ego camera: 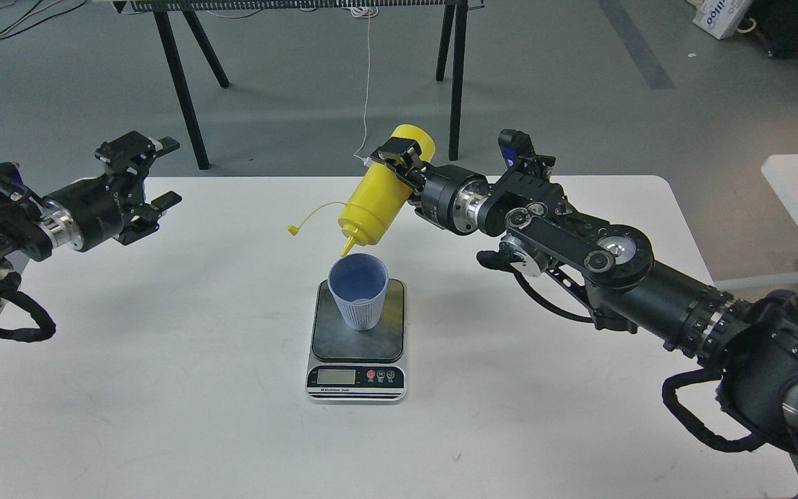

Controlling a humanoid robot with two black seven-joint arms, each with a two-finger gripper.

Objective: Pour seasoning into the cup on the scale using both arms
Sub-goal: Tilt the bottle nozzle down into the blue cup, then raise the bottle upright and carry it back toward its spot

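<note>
Pouring step, head view. The right gripper [399,161] clamped the seasoning bottle [382,190] around its upper body, near the base end, with the bottle tilted nozzle-down and to the left. The nozzle tip hung just above the far rim of the cup [359,292], apparently not touching it; the tethered cap strap [312,216] trailed free to the left. The cup stood upright on the dark platform of the scale [357,343], near the table [163,388] centre. No seasoning could be made out inside the cup, so the pour appeared barely begun. The left gripper [156,173], fingers spread and holding nothing, hovered over the far left of the table, well apart from the bottle. The next move would likely call for steeper tilt or a squeeze, keeping the nozzle over the cup mouth.
</note>
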